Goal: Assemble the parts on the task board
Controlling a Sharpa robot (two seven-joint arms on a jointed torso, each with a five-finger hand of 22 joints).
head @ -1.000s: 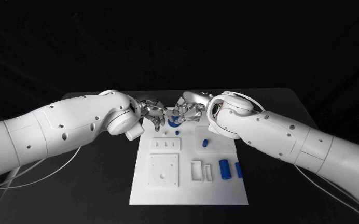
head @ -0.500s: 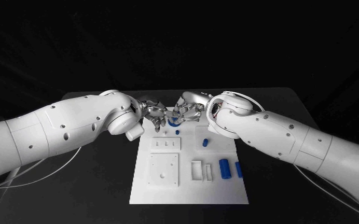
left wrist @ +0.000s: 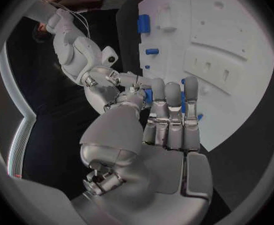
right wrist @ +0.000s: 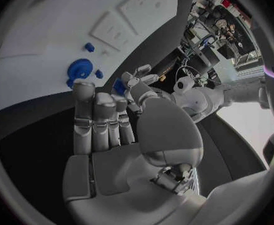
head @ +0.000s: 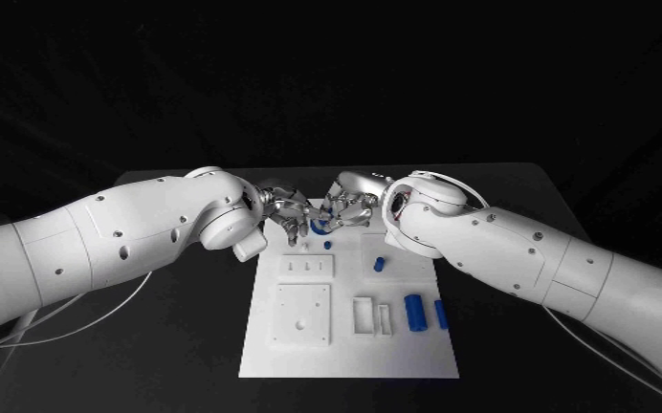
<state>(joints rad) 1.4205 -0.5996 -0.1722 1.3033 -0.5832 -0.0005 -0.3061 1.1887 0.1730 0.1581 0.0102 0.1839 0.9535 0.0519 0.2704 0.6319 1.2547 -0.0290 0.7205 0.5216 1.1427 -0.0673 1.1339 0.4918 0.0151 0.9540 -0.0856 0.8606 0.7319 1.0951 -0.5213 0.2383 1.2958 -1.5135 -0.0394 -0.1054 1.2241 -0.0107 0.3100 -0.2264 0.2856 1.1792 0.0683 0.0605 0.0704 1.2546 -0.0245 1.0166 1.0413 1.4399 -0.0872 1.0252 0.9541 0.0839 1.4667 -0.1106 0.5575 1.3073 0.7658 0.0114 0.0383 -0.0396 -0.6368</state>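
The white task board (head: pixel 345 336) lies in the middle of the table. My left hand (head: pixel 283 210) and right hand (head: pixel 352 206) meet fingertip to fingertip over its far end. Between them is a small blue part (head: pixel 328 219), pinched by the right hand's thumb and fingers (left wrist: pixel 157 92), and it shows as a blue part (left wrist: pixel 147 96) in the left wrist view. The right hand's fingertips (right wrist: pixel 129 87) close on the same blue part (right wrist: pixel 119 86). Under the hands a round blue part (right wrist: pixel 79 69) sits on the task board (right wrist: pixel 37 45).
Three blue parts lie on the board's right side: a short one (head: pixel 380 263), a longer one (head: pixel 415 311) and one at the edge (head: pixel 440 313). White raised blocks (head: pixel 302 314) and a slotted plate (head: pixel 308 265) take up the board's left half. Black table surrounds the board.
Both hands have stayed over the board's far end, fingertips drawing slightly closer round the blue part. The parts on the board have not moved.
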